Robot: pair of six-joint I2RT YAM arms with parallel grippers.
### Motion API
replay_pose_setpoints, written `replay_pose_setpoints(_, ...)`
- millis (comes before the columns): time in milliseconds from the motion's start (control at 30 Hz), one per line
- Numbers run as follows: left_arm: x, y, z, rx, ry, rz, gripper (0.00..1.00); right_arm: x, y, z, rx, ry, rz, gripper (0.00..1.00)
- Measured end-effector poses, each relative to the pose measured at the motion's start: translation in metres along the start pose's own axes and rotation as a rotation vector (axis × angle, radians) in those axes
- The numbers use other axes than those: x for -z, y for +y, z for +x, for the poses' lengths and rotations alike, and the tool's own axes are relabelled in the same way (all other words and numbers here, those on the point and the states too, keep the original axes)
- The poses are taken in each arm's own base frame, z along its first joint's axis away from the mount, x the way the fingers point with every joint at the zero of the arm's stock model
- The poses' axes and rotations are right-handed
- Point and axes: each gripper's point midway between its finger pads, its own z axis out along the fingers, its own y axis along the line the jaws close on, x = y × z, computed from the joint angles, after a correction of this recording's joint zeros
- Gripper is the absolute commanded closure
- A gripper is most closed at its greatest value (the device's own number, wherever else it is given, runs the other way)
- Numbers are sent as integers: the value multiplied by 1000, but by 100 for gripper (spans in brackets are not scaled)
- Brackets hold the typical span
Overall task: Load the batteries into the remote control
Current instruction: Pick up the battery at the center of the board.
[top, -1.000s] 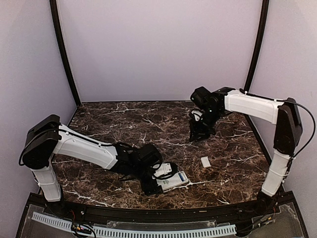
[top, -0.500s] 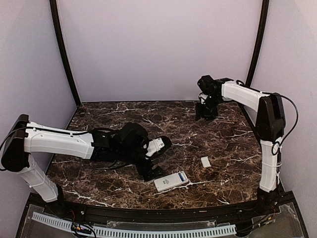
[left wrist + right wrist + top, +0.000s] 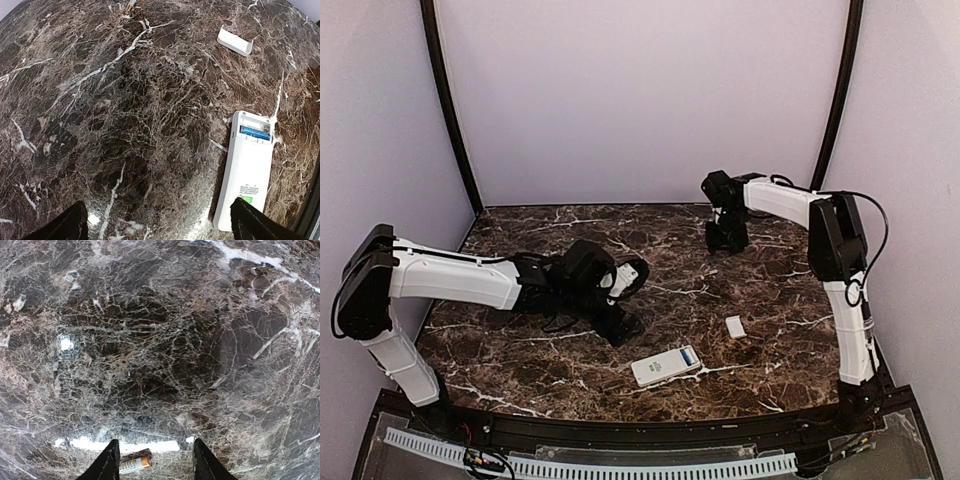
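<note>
One remote control [image 3: 666, 366] is seen on the dark marble table [image 3: 500, 355], lying flat at about 6 o'clock from the table's middle in the top view, with its battery compartment uncovered. One thin white cover plate [image 3: 735, 326] is found apart from it, toward 2 o'clock of the remote. Two batteries are counted. One blue battery [image 3: 255, 131] is seated in the open compartment at the 12 o'clock end of the remote in the left wrist view. A second battery [image 3: 135, 463], white with an orange end, is laid on the marble at 6 o'clock in the right wrist view, between the right fingers and close to the one on the left of that view. Two arms are present. The left gripper [image 3: 157, 212] is spread wide and grasps nothing, and is held near the table's middle, toward 11 o'clock of the remote. The right gripper [image 3: 152, 460] is positioned at about 1 o'clock of the table; its fingers are partly open, and nothing is clamped.
</note>
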Motion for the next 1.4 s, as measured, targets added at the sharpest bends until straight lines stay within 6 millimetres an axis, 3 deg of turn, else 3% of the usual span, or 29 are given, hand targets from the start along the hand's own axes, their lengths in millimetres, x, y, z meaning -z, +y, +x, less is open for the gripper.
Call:
replay_pose_setpoints(533,-3,-2,2,-2,8,13,1,-17,20,25,71,40,45,53)
replay_pose_setpoints(667,-4,-2,3,-2,12,14,1,-23,19,36,81,62,59,54)
replay_pose_setpoints(900,-5,-3,5,-3,16,16,1,-22,19,40,76,53,52,54)
replay_pose_setpoints(1167,-7,-2,6,-12,22,16,1,-17,12,58,84,73,57,56)
replay_pose_setpoints(1400,-7,-2,7,-20,26,15,1,-16,11,62,104,81,54,68)
